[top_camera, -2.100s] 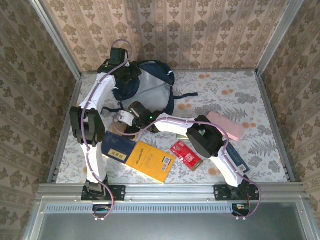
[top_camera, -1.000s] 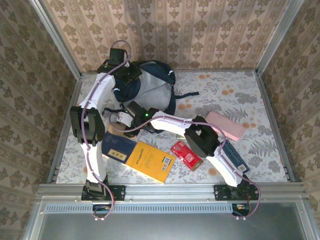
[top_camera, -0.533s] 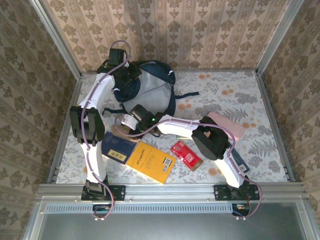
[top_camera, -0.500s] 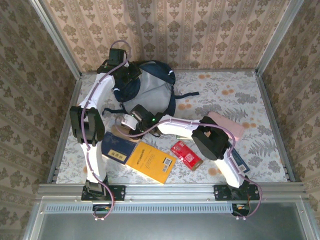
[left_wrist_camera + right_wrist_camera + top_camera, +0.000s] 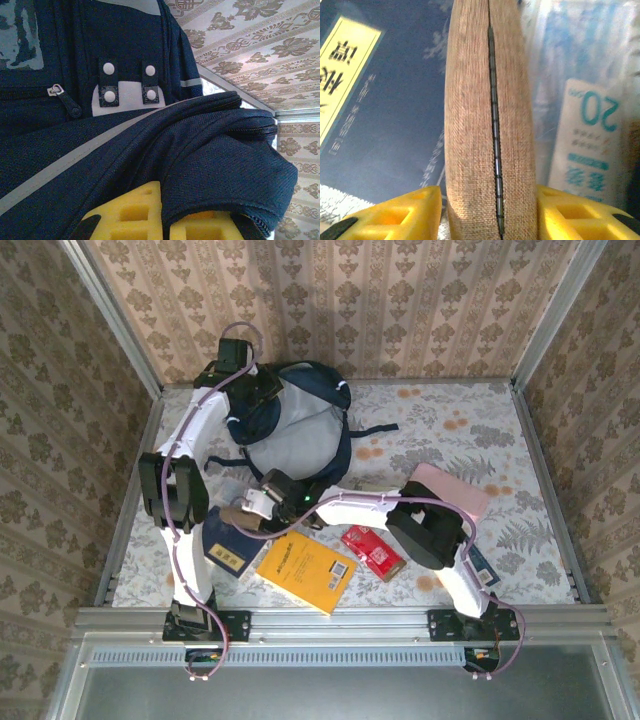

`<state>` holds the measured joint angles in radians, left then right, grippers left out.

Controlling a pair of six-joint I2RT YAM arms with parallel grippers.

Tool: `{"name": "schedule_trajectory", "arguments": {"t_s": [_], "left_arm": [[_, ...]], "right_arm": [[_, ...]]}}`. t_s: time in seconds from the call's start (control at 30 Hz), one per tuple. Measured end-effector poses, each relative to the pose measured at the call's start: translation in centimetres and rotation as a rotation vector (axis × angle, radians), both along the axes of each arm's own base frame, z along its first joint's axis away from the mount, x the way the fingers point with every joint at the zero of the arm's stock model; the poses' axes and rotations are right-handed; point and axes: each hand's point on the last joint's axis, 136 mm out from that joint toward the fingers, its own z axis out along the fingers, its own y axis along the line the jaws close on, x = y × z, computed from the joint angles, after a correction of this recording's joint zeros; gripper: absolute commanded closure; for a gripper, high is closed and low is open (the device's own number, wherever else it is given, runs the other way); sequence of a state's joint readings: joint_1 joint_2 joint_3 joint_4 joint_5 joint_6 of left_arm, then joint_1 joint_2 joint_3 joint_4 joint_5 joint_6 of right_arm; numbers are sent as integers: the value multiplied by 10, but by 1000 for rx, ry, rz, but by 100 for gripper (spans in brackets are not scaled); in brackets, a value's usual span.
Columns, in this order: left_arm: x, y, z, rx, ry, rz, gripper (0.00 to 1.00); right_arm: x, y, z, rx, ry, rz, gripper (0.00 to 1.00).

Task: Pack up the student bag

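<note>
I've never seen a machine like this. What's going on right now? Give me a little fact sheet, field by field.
bag: navy backpack at the far left of the table
left end effector: shut on the bag's fabric
right end effector: astride a brown pouch, grip unclear
beneath pouch: blue book, clear packet
loose on table: yellow book, red pack, pink case

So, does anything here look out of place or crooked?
Yes. The pouch stands on its narrow edge over the blue book, within the right end effector, not lying flat. The yellow book lies askew beside that book.
</note>
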<state>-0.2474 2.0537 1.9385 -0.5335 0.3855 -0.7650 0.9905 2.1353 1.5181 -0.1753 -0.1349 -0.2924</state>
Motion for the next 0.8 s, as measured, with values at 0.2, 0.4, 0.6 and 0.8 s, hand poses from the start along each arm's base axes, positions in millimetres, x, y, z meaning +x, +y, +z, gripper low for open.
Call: {"name": "schedule_trajectory", "arguments": {"t_s": [0.2, 0.4, 0.6, 0.8], "left_arm": [[0, 0, 0, -3, 1, 1, 100], [0, 0, -1, -4, 2, -1, 100], [0, 2, 0, -10, 4, -1, 100], [2, 9, 12, -11, 1, 12, 100]], "right_arm": [[-2, -4, -23, -58, 29, -3, 48], [4, -2, -21, -56, 11, -12, 67], [-4, -15, -17, -21, -15, -21, 85], [-10, -45, 34, 117, -73, -88, 89]]}}
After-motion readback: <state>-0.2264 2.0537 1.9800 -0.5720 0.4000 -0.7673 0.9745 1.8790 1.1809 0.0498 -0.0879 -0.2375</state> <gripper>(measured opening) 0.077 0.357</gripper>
